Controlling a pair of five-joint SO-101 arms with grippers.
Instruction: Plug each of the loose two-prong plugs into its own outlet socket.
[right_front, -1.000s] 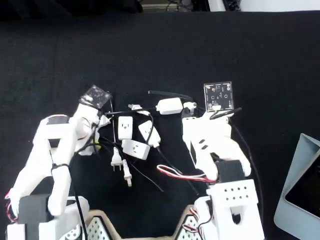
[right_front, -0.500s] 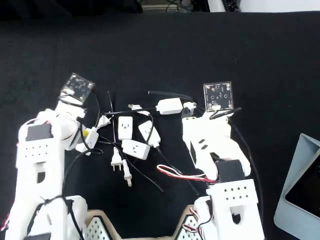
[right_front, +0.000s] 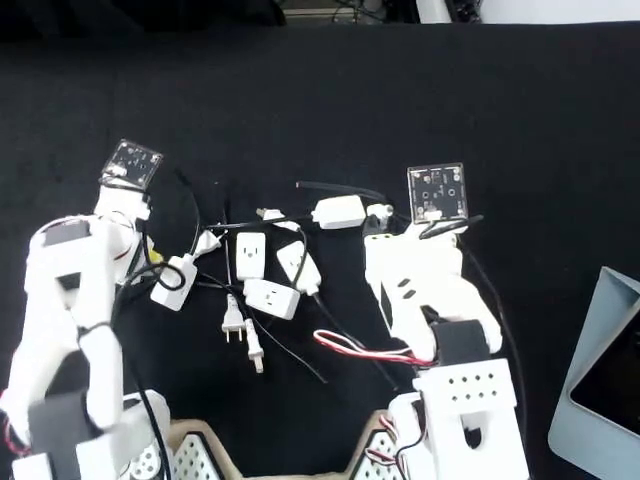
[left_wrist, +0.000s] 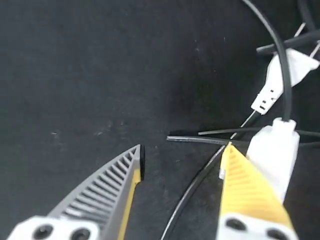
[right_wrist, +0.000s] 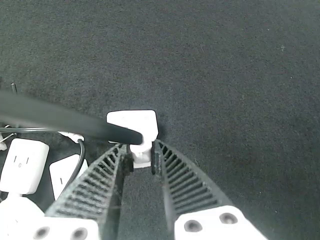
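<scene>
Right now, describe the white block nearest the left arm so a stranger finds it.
On the black table, three white outlet sockets cluster between the arms. The white rectangular block lies apart from them beside the left arm, tilted, with a black cord leaving one end.

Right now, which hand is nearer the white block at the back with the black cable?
Right. The right hand is shut on the white block; the left hand is open, far off beside another outlet.

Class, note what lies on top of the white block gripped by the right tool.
A black cable crosses the white block, hiding one edge. The right tool hides its narrow end's sides.
</scene>
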